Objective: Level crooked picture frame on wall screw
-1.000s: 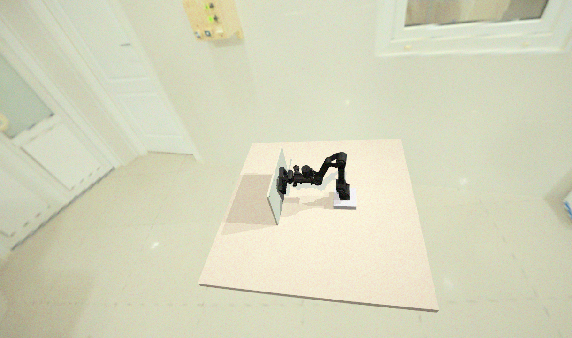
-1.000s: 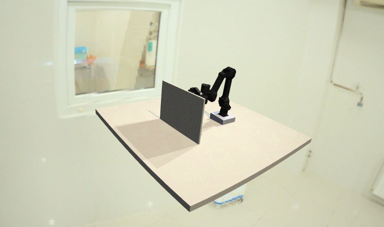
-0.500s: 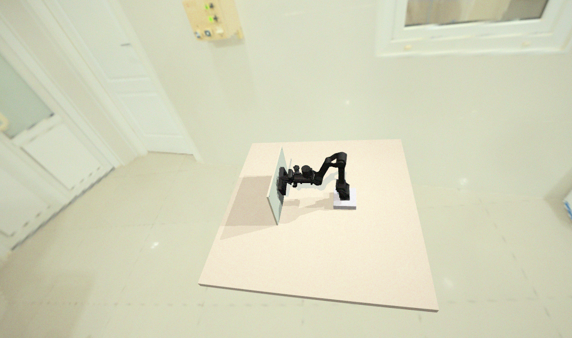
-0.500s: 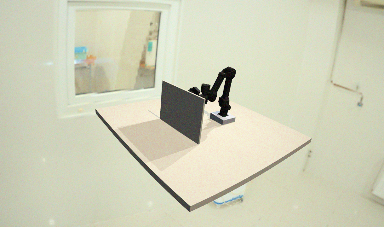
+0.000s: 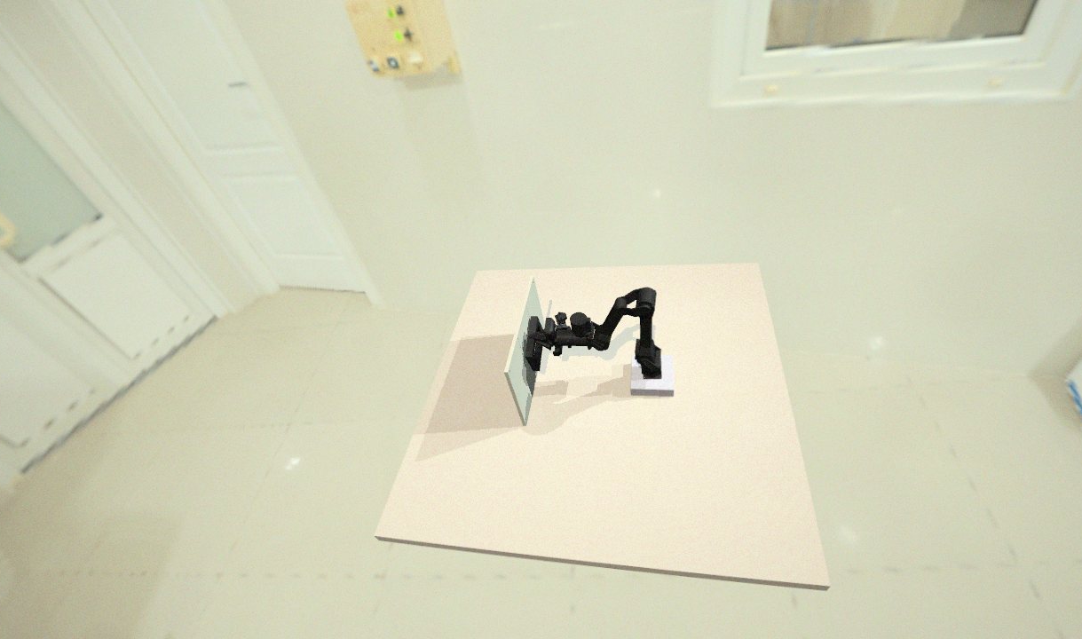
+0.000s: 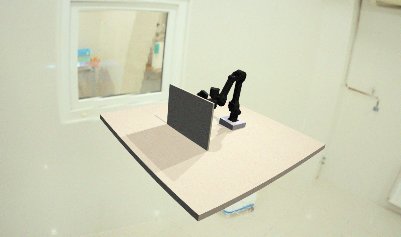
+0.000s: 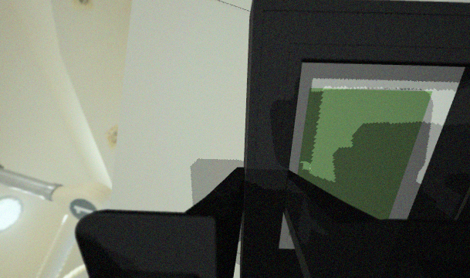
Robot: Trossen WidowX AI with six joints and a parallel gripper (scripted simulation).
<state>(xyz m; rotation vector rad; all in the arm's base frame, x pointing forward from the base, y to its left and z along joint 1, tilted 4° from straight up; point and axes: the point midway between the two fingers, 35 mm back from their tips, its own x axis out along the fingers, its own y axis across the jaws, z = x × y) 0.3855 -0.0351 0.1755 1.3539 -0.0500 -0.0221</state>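
The picture frame (image 5: 535, 362) (image 7: 275, 31) has a wide black border, a grey mat and a green picture. It is at the upright pale wall panel (image 5: 517, 390) (image 6: 189, 118) (image 7: 180, 96). In the wrist view its top edge dips very slightly to the right; whether it is level on the panel I cannot tell. My gripper (image 5: 541, 338) (image 7: 261, 174) is shut on the frame's side bar at the left of the wrist view, one finger outside the border and one inside over the picture. The screw and notched strip are hidden. In the exterior view the panel hides the frame and my fingertips.
The panel stands upright on the pale table top (image 5: 647, 493) (image 6: 254, 153). My arm (image 5: 647, 318) (image 6: 238, 85) reaches to the panel from a light base block (image 5: 652, 390) (image 6: 232, 126). Shadows of the panel and arm fall across the table.
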